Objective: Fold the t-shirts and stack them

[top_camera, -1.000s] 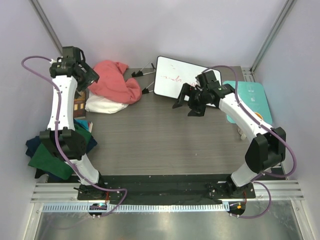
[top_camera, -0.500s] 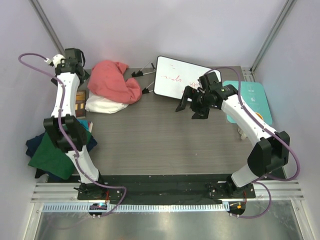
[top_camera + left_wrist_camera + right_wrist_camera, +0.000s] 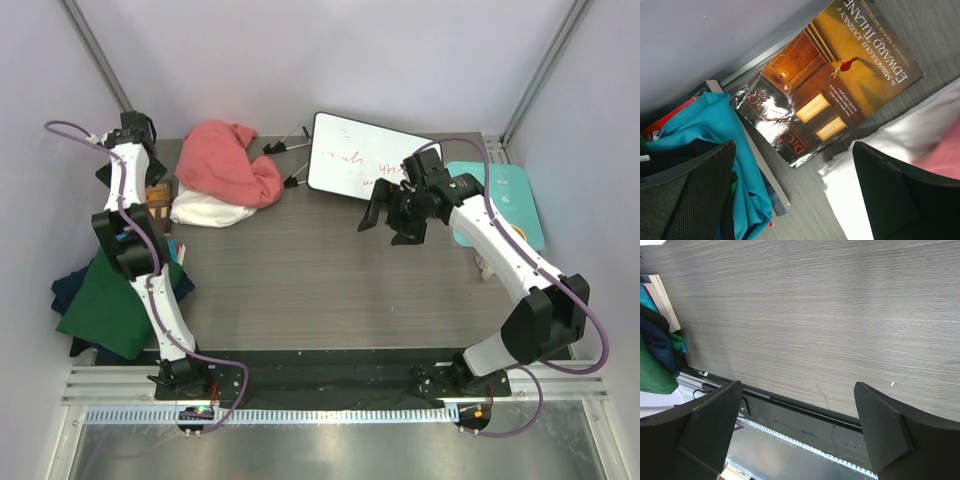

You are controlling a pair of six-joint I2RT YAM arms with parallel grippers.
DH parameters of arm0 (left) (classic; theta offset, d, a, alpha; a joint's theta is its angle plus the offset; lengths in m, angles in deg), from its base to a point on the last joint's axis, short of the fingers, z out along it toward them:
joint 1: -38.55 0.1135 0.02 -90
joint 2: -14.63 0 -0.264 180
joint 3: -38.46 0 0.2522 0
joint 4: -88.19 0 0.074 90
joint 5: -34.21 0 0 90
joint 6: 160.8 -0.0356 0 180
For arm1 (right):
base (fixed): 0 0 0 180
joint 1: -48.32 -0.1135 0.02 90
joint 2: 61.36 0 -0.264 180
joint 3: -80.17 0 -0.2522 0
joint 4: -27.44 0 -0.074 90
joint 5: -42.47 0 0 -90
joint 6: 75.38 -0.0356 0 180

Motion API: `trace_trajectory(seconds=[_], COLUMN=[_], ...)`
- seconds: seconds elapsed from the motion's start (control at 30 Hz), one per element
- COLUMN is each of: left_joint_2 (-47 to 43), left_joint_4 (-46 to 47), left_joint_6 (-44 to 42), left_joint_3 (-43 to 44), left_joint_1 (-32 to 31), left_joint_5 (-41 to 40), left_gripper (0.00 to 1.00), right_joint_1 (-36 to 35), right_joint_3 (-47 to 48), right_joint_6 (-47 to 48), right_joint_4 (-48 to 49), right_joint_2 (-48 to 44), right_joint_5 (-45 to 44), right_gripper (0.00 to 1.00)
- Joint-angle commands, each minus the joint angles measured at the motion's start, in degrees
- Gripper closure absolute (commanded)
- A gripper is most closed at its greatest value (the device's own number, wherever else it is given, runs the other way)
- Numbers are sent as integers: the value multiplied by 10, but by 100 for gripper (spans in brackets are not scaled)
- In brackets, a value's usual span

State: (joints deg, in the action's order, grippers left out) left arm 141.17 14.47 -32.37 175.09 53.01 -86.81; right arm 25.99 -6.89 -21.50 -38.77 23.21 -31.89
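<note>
A salmon-pink t-shirt (image 3: 225, 160) lies crumpled at the back left of the table on a white cloth (image 3: 205, 211). Its edge shows in the left wrist view (image 3: 946, 161). A dark green t-shirt (image 3: 108, 306) lies over navy ones (image 3: 64, 288) at the left edge; both show in the right wrist view, green (image 3: 652, 371) and navy (image 3: 657, 340). My left gripper (image 3: 133, 160) is open and empty in the far left corner, above a book, left of the pink shirt. My right gripper (image 3: 390, 215) is open and empty, held above the bare table.
A book (image 3: 840, 80) and a bright teal cloth (image 3: 715, 140) lie under the left gripper. A whiteboard (image 3: 360, 155) with black clips (image 3: 285, 148) lies at the back middle. A pale-teal mat (image 3: 503, 198) lies at the right. The walls stand close behind.
My left gripper has swung left, away from the pink shirt into the far left corner. My right gripper has shifted slightly right and nearer. The shirts have not moved.
</note>
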Motion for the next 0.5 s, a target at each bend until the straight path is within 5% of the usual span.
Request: trace_trajectory(seconds=[0.0,0.47], left_joint_2=[22,143], left_joint_4=[14,13], left_joint_6=[-39,-65], left_joint_3=[4,33], left_joint_1=[10,18], left_joint_5=[-11,38], left_gripper=[0,0], right_joint_1=[-1,-1], right_joint_3=[0,15], right_joint_6=[7,3], right_joint_4=[-5,-20], right_joint_2=[-2,28], right_joint_5=[0,6], right_gripper=[0,0])
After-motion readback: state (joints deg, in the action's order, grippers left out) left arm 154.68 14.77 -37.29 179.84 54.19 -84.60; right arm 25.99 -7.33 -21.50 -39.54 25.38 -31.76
